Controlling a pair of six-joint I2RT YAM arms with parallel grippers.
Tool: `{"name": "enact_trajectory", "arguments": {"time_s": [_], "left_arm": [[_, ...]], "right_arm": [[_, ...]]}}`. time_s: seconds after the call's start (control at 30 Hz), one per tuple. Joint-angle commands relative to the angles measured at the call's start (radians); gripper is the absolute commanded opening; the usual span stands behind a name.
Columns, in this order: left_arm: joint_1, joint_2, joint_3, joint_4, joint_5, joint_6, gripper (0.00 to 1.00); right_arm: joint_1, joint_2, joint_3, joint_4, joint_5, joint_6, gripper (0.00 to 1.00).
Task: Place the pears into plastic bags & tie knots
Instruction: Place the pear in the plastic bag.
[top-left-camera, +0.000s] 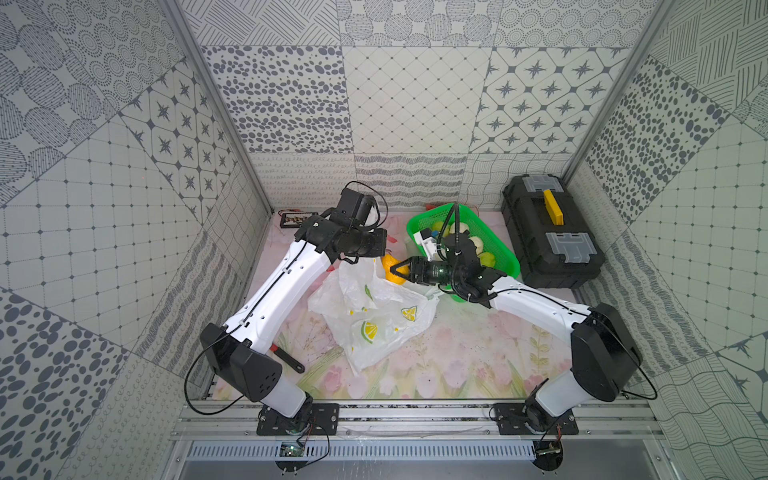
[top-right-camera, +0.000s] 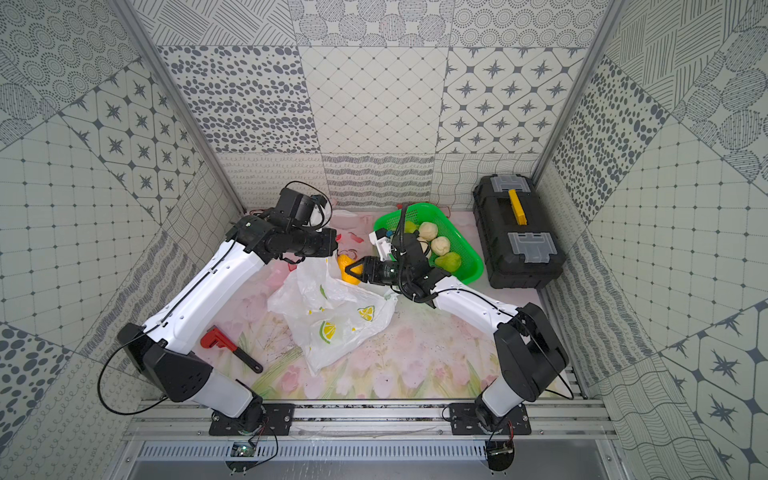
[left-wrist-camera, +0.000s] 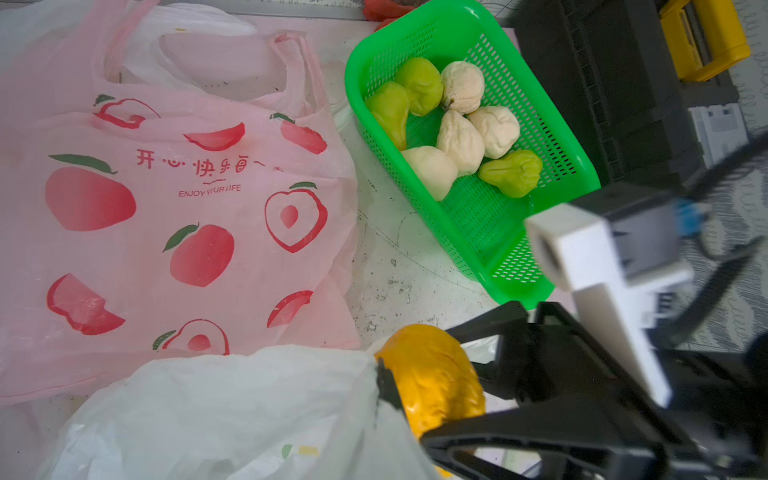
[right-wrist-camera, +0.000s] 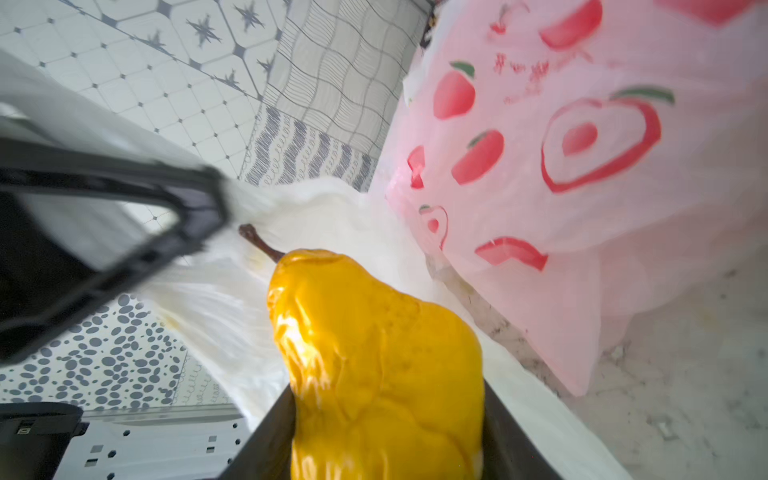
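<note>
Orange-yellow, glossy and pear-shaped, the fruit with a brown stem (right-wrist-camera: 374, 353) sits between the two fingers of my right pincer (top-left-camera: 399, 269), which is clamped on its wide end. The stem end points toward my left pincer (right-wrist-camera: 216, 199). My left pincer is closed on a bunched edge of the thin white plastic carrier bag with lemon-slice prints (top-left-camera: 374, 316). The rest of this bag lies crumpled on the flowered table cover (top-left-camera: 457, 365). The fruit is just beside the lifted edge of the bag. Seven pears (left-wrist-camera: 459, 141), three green and four cream-white, lie in the green mesh plastic basket (left-wrist-camera: 490, 232). The translucent pink plastic bag with red fruit prints (left-wrist-camera: 166, 199) lies just beside the basket.
</note>
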Motion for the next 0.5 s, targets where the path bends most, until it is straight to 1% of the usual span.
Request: {"name": "enact_trajectory", "arguments": {"time_s": [0.0,0.2,0.3,0.37,0.4,0.47], "left_arm": [[-0.015,-0.007,0.003,0.064,0.074,0.025,0.0],[-0.015,0.014,0.026,0.047,0.029,0.016,0.0],[-0.013,0.021,0.032,0.044,0.037,0.006,0.0],[-0.016,0.015,0.03,0.055,0.066,-0.005,0.0],[-0.019,0.01,0.029,0.063,0.076,-0.01,0.0],[-0.028,-0.001,0.032,0.077,0.091,-0.014,0.0]], "right_arm": [[0.014,-0.057,-0.03,0.12,-0.119,0.058,0.29],[0.018,-0.188,-0.142,0.005,-0.116,0.005,0.29],[0.035,-0.229,-0.159,-0.055,-0.094,-0.049,0.29],[0.048,-0.201,-0.118,-0.145,-0.065,-0.093,0.29],[0.052,-0.176,-0.102,-0.158,-0.058,-0.096,0.28],[0.055,-0.096,-0.057,-0.166,-0.025,-0.061,0.28]]}}
